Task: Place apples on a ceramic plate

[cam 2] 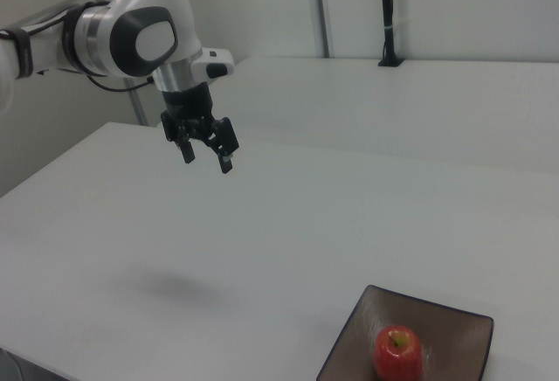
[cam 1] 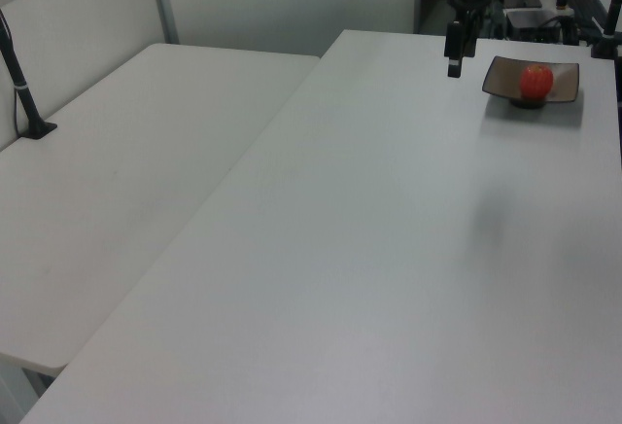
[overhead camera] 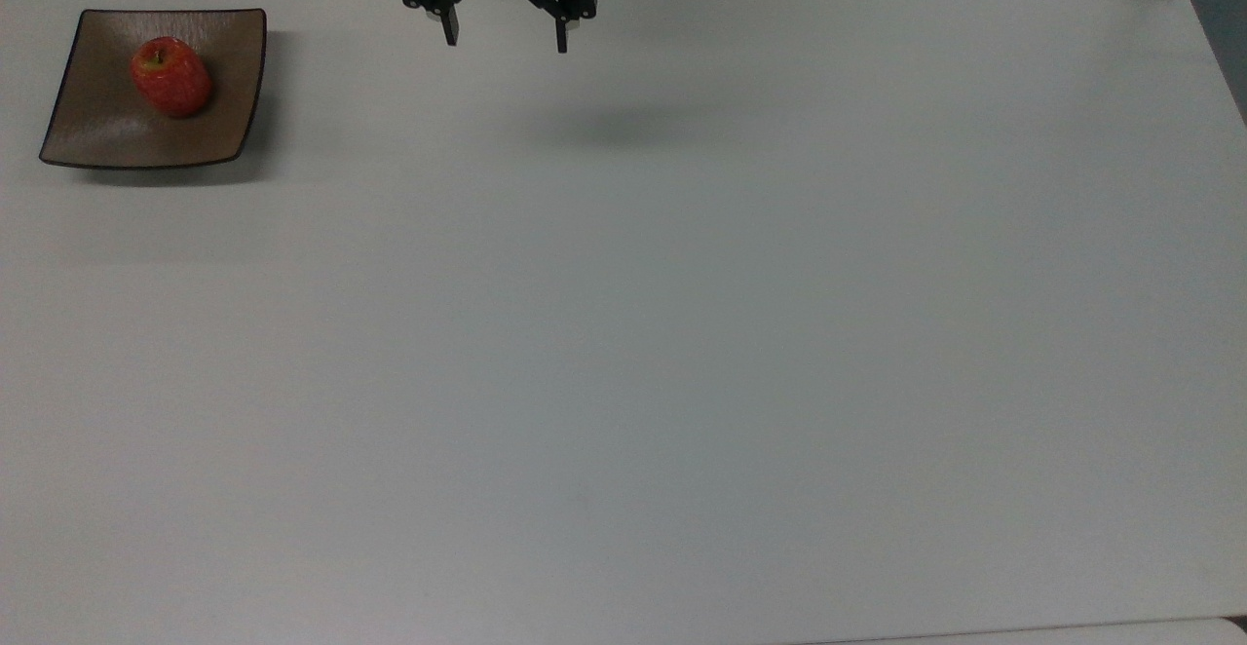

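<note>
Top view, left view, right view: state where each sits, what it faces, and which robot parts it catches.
Top view: overhead, looking down on the table; gripper with open jaws at the top edge.
Left view: low, along the table toward the far plate; gripper hanging down.
Right view: beside the plate, facing across the table; arm and gripper.
All three share the apple on the plate.

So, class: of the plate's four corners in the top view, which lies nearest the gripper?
The plate's upper right corner, on the side facing the open gripper; the apple sits near the middle.
</note>
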{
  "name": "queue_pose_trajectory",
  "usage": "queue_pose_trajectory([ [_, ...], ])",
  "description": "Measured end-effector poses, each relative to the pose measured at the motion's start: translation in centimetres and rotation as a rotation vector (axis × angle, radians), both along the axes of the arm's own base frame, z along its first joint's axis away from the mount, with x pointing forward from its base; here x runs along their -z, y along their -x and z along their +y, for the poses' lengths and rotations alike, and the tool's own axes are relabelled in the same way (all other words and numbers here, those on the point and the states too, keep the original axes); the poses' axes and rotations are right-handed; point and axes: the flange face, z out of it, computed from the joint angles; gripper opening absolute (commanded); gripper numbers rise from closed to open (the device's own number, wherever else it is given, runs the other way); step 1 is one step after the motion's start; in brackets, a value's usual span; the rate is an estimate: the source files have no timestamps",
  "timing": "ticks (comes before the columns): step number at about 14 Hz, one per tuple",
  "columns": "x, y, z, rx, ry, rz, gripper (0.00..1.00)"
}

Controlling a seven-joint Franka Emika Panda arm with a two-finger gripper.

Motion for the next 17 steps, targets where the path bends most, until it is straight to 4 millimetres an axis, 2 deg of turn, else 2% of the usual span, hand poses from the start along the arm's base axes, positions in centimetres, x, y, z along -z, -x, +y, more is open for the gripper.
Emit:
queue_pose_trajectory([
  [2,1.0,-0.3,1.0,-0.017,-0.002,-0.013,1.0],
  [4,1.3,-0.4,0.8,-0.014,-0.002,-0.019,1.0],
  [9,1.1,-0.5,0.0,0.0,-0.002,-0.023,1.0],
  [17,1.0,-0.5,0.0,0.0,-0.002,-0.025,1.0],
])
